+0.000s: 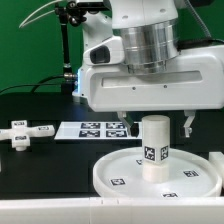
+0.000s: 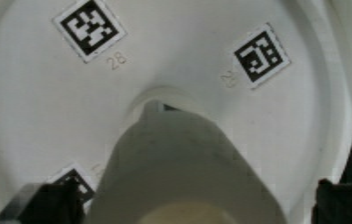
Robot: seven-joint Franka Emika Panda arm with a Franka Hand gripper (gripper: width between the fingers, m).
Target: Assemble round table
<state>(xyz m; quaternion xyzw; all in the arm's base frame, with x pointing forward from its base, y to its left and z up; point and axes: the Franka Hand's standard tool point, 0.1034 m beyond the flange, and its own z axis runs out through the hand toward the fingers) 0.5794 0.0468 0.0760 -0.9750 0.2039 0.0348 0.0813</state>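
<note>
We find the leg (image 1: 154, 150) standing upright on the rimmed disc (image 1: 112, 165), centred between the jaws, which stand released, clear of it either side.

round disc (image 1: 118, 172): white plastic, smooth, faint sheen | leg (image 1: 154, 133): white plastic, smooth, matt | tags (image 2: 93, 25) on disc face: black-and-white print, flat, matt | table top (image 1: 40, 175): black, matt | arm housing (image 1: 150, 88): white, smooth, glossy | wrist collar (image 1: 150, 40): silvery, metallic look, ribbed
</note>
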